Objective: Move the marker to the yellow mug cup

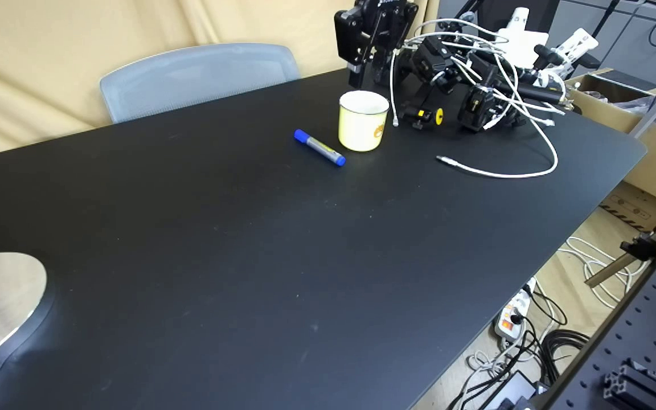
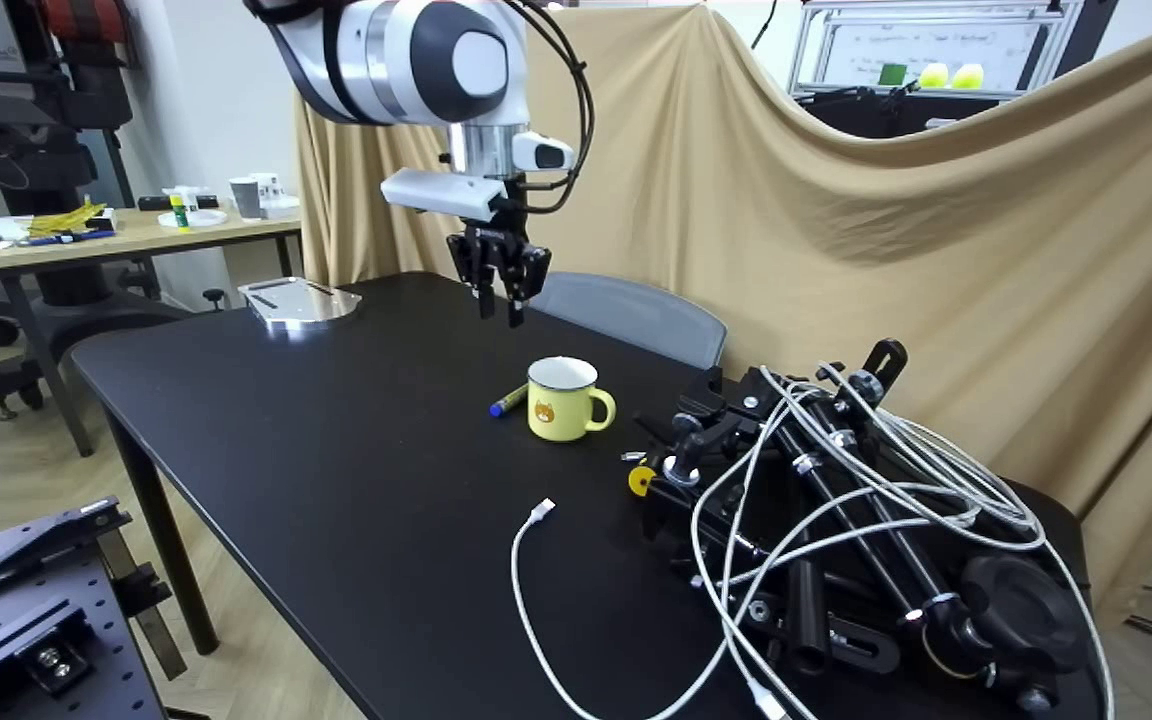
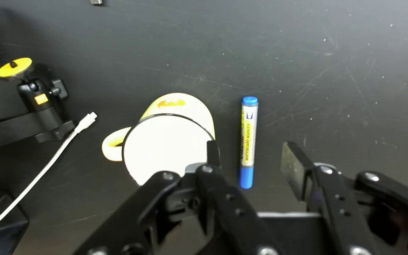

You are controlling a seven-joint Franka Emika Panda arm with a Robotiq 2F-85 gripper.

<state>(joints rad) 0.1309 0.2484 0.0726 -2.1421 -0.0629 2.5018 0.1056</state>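
Note:
The marker (image 1: 320,149) lies flat on the dark table just beside the yellow mug cup (image 1: 360,130). It has a silver and yellow labelled body with blue ends. In an exterior view the mug partly hides the marker (image 2: 509,401), and the mug (image 2: 558,412) stands upright with its handle showing. In the wrist view the marker (image 3: 248,138) appears between the open fingers of my gripper (image 3: 251,159), and the mug (image 3: 193,109) is to its left, partly covered by a finger. My gripper (image 2: 501,310) hangs above the table, open and empty, apart from both things.
A tangle of black stands and white cables (image 2: 816,520) lies beside the mug. A loose white cable (image 1: 510,175) reaches across the table. A small black mount with a yellow disc (image 3: 14,67) is near the handle. A metal plate (image 1: 3,296) lies at the other end.

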